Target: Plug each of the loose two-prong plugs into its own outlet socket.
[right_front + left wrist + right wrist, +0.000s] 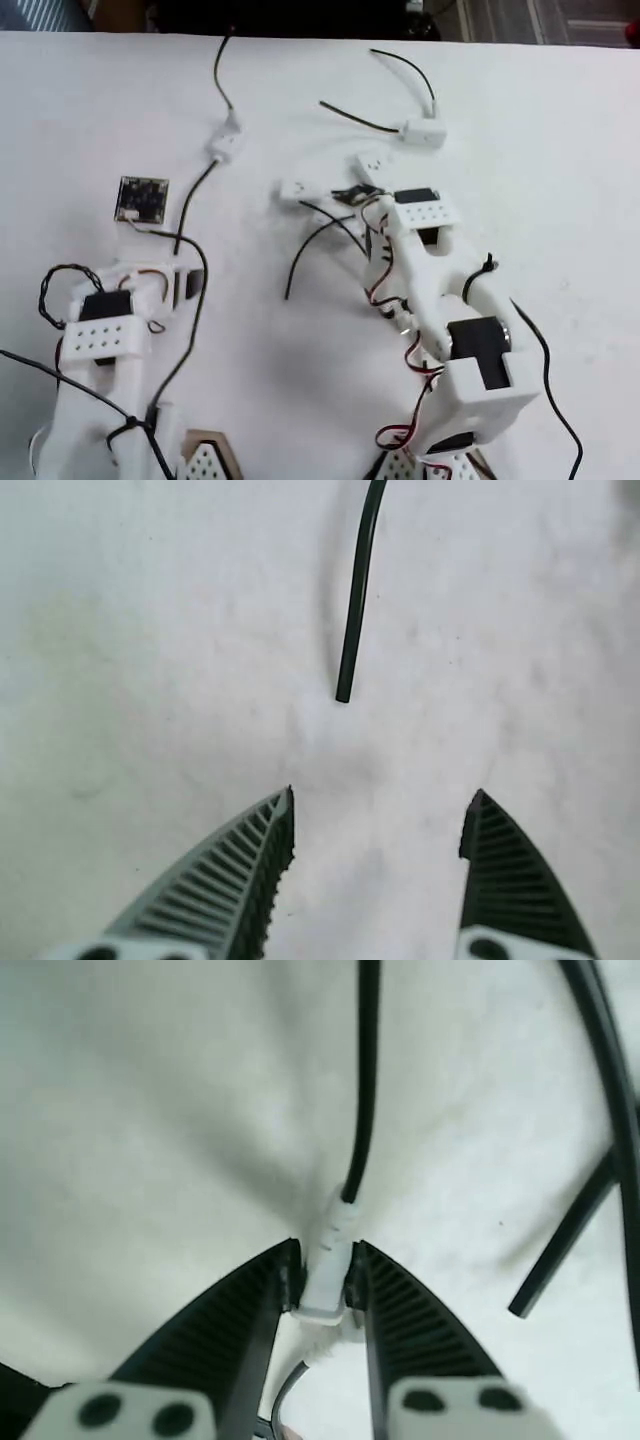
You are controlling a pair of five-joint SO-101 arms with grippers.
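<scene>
Right arm [440, 300] stretches up the white table [90, 100]; the left arm [100, 340] sits well apart from it. At the right arm's end the right tool [322, 1260] is pinched narrow on a white two-prong plug [335, 1228], whose black cord [365, 1080] trails away over the table. Over bare table the left tool [380, 805] stands wide, holding nothing, a black cable end [345, 680] just ahead of its tips. Near the right tool lie a white block [298, 189] and a second block [372, 160], probably sockets.

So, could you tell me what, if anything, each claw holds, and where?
The right claw pinches a white plug by the sides of its body, cord leading away. The left claw is open and holds nothing.
</scene>
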